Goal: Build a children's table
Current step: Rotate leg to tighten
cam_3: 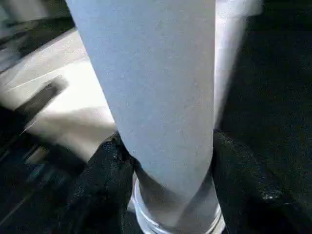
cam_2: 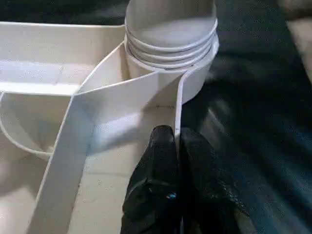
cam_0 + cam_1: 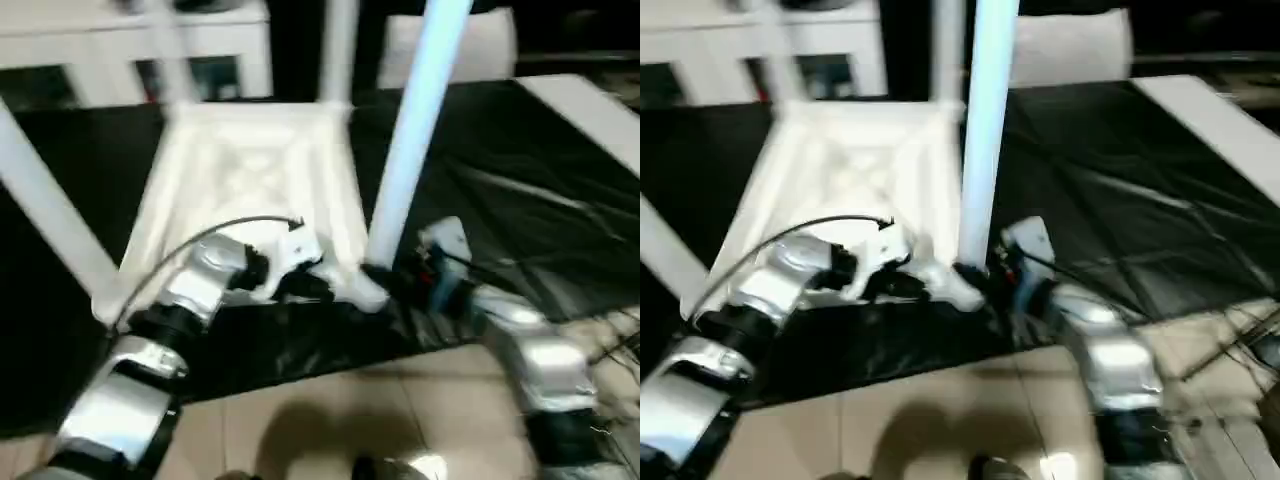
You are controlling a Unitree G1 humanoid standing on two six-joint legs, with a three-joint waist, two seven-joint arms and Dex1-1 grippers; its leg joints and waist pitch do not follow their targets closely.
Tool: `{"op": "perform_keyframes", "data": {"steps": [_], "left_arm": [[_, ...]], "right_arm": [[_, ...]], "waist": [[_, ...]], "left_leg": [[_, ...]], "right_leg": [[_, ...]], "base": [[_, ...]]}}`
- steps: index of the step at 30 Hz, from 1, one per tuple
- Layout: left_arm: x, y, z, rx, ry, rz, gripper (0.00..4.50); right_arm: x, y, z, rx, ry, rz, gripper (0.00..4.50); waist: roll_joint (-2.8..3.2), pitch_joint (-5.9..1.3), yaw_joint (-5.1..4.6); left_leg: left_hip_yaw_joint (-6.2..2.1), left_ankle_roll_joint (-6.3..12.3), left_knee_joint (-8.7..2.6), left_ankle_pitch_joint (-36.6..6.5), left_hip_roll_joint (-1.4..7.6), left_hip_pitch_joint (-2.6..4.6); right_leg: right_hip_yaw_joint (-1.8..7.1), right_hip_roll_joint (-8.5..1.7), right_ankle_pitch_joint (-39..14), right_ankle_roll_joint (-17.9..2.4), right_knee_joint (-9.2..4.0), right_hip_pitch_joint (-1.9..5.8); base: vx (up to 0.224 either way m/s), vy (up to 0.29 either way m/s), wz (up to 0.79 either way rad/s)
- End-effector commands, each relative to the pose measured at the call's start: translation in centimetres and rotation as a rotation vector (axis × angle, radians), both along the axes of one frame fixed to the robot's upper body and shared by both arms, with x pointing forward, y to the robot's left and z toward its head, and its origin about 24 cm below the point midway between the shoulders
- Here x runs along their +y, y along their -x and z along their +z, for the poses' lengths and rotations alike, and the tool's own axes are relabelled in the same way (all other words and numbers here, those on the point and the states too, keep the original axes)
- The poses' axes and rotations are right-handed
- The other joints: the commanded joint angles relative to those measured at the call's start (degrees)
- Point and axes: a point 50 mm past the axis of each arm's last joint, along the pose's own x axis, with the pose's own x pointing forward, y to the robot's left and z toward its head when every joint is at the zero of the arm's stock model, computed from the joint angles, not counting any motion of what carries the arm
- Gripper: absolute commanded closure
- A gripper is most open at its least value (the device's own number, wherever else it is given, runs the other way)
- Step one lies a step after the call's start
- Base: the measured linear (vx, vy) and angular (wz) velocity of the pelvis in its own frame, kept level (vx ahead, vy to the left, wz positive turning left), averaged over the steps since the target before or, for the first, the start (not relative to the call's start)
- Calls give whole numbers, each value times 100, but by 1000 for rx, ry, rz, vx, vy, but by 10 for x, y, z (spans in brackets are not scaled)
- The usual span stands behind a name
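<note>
The children's table (image 3: 255, 190) lies upside down on the black-covered bench (image 3: 520, 230), ribbed underside up, with its legs rising from the corner sockets. The relation that counts is at the near corner by the right arm: the leg (image 3: 415, 130) there stands almost upright, its long axis rising away from the table top, and its threaded base sits in the corner socket (image 2: 168, 73) with several thread rings visible above the rim, so it looks not yet fully seated.

The right hand (image 1: 165, 185) is right at that leg's base, a finger on each side of the shaft, clamped around it just above the socket. The left hand (image 2: 178, 151) is on the other side of the same corner, its fingers pinched narrow on the thin rim wall of the table top next to the socket, apparently to steady the top. Both hands are at this corner, but the right one holds the leg, so any further turning or pressing down along the leg's axis would fall to it.

Other legs stand at the remaining corners, well apart from this one. White cabinets (image 3: 130, 50) stand beyond the table's far edge and a flat white panel (image 3: 590, 115) lies off past the held leg; neither is in the way.
</note>
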Motion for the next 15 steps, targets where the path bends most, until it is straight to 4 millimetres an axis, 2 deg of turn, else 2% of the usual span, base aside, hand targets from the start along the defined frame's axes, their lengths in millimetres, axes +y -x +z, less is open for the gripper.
{"op": "perform_keyframes", "data": {"steps": [1,2,3,4,5,6,7,8,9,10,11,12,13,14,15], "left_arm": [[-43,-2,20,-83,121,30,450],[-44,-2,21,-93,116,52,450],[-44,-2,21,-93,116,52,450],[-45,-2,21,-95,114,58,450],[-45,-2,22,-100,113,58,450],[-44,-2,21,-102,110,57,450],[-42,-1,21,-110,100,44,450],[-42,0,20,-111,98,41,450],[-40,1,19,-112,89,36,450],[-39,1,19,-112,84,37,450],[-36,1,18,-113,77,32,450],[-34,2,18,-114,71,29,450],[-31,2,17,-114,66,21,450],[-27,2,16,-114,62,12,450],[-27,2,16,-114,61,10,450]], "right_arm": [[59,8,-13,113,-46,122,249],[65,5,-11,113,-47,96,249],[65,5,-11,113,-47,96,249],[66,5,-10,113,-47,88,249],[69,4,-8,102,-62,91,249],[70,4,-7,98,-69,95,193],[74,5,-4,74,-96,114,180],[74,5,-3,70,-98,115,180],[74,5,-2,52,-103,125,173],[72,6,-2,45,-99,123,150],[68,6,-2,36,-96,122,150],[65,7,-3,30,-94,120,141],[59,8,-4,24,-91,117,134],[52,9,-4,15,-86,117,126],[51,9,-5,12,-85,117,115]], "waist": [[74,-143,9],[20,-146,122],[-78,-130,106],[-299,-147,146],[-388,-163,116],[-369,-214,184],[-243,-188,223],[-245,-217,210],[-118,-322,184],[-124,-324,171],[-152,-305,163],[-172,-299,162],[-183,-305,167],[-187,-303,171],[-177,-324,189]], "left_leg": [[-422,-140,-1062,-4449,688,-252],[-286,-133,-1221,-4606,685,-150],[-135,-207,-1001,-4454,430,104],[2,-116,-100,-2703,-215,511],[35,217,326,-1233,-387,364],[-67,278,113,-866,-281,-47],[-161,205,-205,-814,-111,-172],[-216,205,-320,-963,-26,-202],[-260,263,-435,-946,142,-79],[-256,312,-455,-808,174,-97],[-223,427,-480,-732,190,-139],[-198,462,-484,-865,190,-112],[-136,496,-456,-1143,138,-44],[-125,522,-448,-1153,114,-59],[-121,584,-444,-987,109,-98]], "right_leg": [[389,-296,-2381,-51,469,522],[709,-240,-1274,-219,779,339],[779,-242,-1844,-323,443,53],[670,-494,-5066,127,-567,-389],[738,-693,-6330,392,-757,-280],[826,-809,-5949,416,-526,179],[641,-635,-5359,460,-461,183],[640,-557,-4829,433,-396,187],[662,-433,-2834,-232,-202,148],[684,-407,-2207,-504,-123,153],[712,-386,-1565,-857,-47,161],[729,-372,-1617,-953,-49,143],[767,-394,-2016,-1032,-103,104],[778,-413,-2157,-1040,-121,117],[788,-425,-2177,-1030,-119,147]], "base": [[-71,39,-9],[-55,-6,11],[57,-66,15],[57,-66,15],[41,-67,-15],[72,-4,-35],[72,-4,-35],[110,26,-23],[0,0,0],[0,0,0],[0,0,0],[0,0,0],[0,0,0],[0,0,0],[0,0,0]]}}
